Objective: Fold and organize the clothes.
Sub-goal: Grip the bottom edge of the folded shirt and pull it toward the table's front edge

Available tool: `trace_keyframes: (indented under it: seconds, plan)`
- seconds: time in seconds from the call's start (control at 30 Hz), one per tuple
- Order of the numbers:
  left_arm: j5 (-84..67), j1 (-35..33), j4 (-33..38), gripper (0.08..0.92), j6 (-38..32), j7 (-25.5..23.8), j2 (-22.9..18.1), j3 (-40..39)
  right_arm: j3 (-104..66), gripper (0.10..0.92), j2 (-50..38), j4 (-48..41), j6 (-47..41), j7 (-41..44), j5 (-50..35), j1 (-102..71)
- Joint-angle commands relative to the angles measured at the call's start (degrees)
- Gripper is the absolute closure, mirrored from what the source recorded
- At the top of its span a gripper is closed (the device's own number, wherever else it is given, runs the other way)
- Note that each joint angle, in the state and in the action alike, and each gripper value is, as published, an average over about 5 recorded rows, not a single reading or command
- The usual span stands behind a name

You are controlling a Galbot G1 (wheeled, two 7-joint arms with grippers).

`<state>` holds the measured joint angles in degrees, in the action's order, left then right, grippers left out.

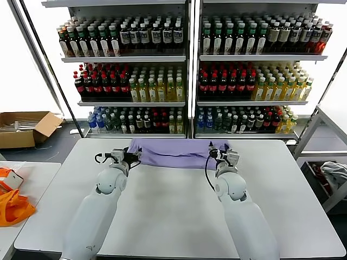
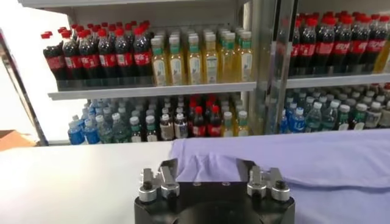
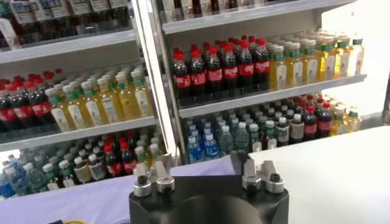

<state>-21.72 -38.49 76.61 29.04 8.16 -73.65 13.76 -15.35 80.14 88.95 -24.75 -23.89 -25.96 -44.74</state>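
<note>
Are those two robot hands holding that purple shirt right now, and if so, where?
No, nothing is held. The left gripper and right gripper sit at the near corners of the folded lavender T-shirt, jaws open with nothing between them.

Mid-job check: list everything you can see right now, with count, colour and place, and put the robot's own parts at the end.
T-shirt: one seen, lavender, folded flat along the far edge of the table.
Table: one, white, before the robot.
Shelves: two units, grey, behind the table.
Bottles: too many to count; dark with red caps, yellow, clear with blue labels; on every shelf level.
Cardboard box: one, brown, on the floor at far left.
Orange bag: one, on the side table at left.
Bin: one, dark, at right, with grey cloth inside.
Left gripper: open, at the shirt's left end, holding nothing.
Right gripper: open, at the shirt's right end, holding nothing.
</note>
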Motion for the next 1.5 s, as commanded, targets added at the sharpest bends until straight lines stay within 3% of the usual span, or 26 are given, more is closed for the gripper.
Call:
trace_keyframes:
  seconds: [0.03,0.23,1.1,1.33,1.5]
  plan:
    - [0.43,-0.76,1.6,0.268,2.21,0.99,0.44,-0.06,-0.66,0.22,-1.83,5.58,-4.44,-2.63,0.92,-4.19]
    - [0.8,-0.52,0.65,0.18,2.32,0.75,0.39,-0.54,-1.04,0.203,-2.27,5.85,-6.74,-3.07,2.33,-5.43]
    - [1.68,0.41,-5.33,0.177,1.91,0.12,-0.12,-0.79,-0.98,0.211,-1.67,-2.69,-7.91,-3.56,1.59,-3.44]
    - [1.56,0.8,-5.14,0.182,1.88,0.04,0.14,-1.29,-0.41,0.38,-0.78,-4.67,-8.37,-3.58,1.39,-3.7]
    - [1.76,0.69,-5.61,0.289,1.44,-0.24,-0.02,-1.71,-0.54,0.527,-0.51,-4.9,-8.33,-3.49,1.58,-4.23]
